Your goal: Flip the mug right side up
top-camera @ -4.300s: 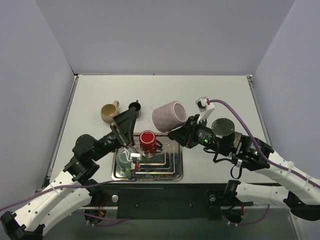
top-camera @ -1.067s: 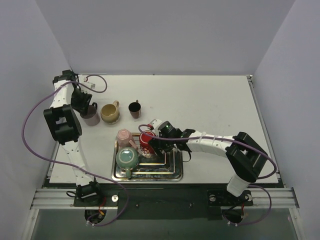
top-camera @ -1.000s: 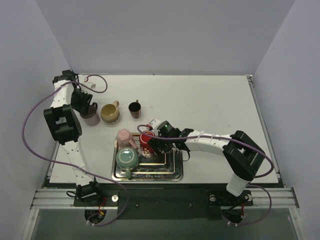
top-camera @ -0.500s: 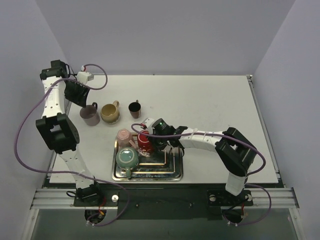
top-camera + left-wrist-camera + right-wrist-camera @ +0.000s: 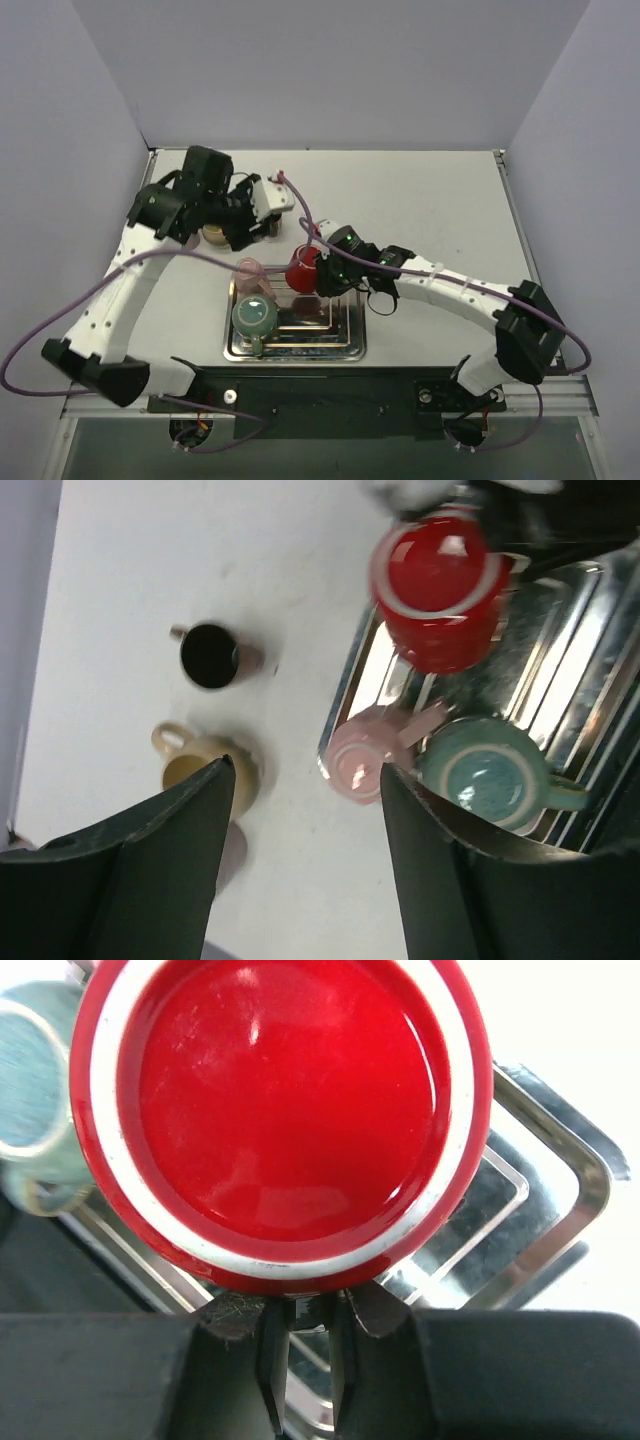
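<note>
The red mug (image 5: pixel 303 272) with a white ring round its base is lifted and tilted above the steel tray (image 5: pixel 340 335). My right gripper (image 5: pixel 322 272) is shut on its handle. In the right wrist view the mug's base (image 5: pixel 280 1110) fills the frame, and the right gripper (image 5: pixel 300 1335) clamps the handle just below it. My left gripper (image 5: pixel 262 205) is open and empty, high above the table to the upper left of the tray. In the left wrist view the left gripper (image 5: pixel 306 768) looks down on the red mug (image 5: pixel 437 580).
A teal mug (image 5: pixel 255 318) and a pink mug (image 5: pixel 250 272) lie upside down at the tray's left side; both show in the left wrist view, teal (image 5: pixel 490 780) and pink (image 5: pixel 362 765). A dark cup (image 5: pixel 210 656) and a tan mug (image 5: pixel 195 770) stand upright on the table.
My right gripper has lifted the red mug off the tray and tilted it. My left arm has swung from the far left corner towards the tray.
</note>
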Robot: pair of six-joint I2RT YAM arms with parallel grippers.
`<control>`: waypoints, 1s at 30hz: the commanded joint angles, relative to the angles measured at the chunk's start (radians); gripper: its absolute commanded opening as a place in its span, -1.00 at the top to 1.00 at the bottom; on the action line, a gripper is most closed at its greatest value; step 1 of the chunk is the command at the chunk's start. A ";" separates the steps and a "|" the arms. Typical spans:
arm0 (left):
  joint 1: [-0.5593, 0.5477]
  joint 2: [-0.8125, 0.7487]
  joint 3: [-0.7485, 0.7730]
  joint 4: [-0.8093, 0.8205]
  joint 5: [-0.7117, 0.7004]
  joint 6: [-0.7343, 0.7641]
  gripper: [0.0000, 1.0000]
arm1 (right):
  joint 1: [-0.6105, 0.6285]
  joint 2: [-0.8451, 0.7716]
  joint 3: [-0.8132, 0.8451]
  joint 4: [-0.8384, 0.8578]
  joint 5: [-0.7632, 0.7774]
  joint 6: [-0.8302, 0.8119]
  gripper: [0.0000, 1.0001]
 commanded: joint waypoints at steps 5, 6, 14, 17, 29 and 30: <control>-0.333 -0.207 0.016 0.089 -0.261 -0.056 -0.44 | -0.078 -0.359 0.040 -0.042 -0.064 0.292 1.00; -0.416 -0.252 -0.014 0.098 -0.302 -0.011 -0.45 | -0.076 -0.387 0.049 -0.048 -0.068 0.300 1.00; -0.775 -0.721 -0.631 0.740 -0.623 0.725 -0.54 | -0.037 -0.580 0.083 0.006 -0.087 0.420 1.00; -0.797 -0.860 -1.034 1.320 -0.462 1.189 -0.54 | 0.046 -0.614 0.110 0.007 -0.007 0.411 1.00; -0.803 -0.914 -1.228 1.557 -0.278 1.307 -0.53 | 0.154 -0.596 0.187 -0.005 0.065 0.369 1.00; -0.803 -0.920 -1.231 1.552 -0.282 1.307 -0.50 | 0.154 -0.599 0.190 -0.011 0.073 0.357 1.00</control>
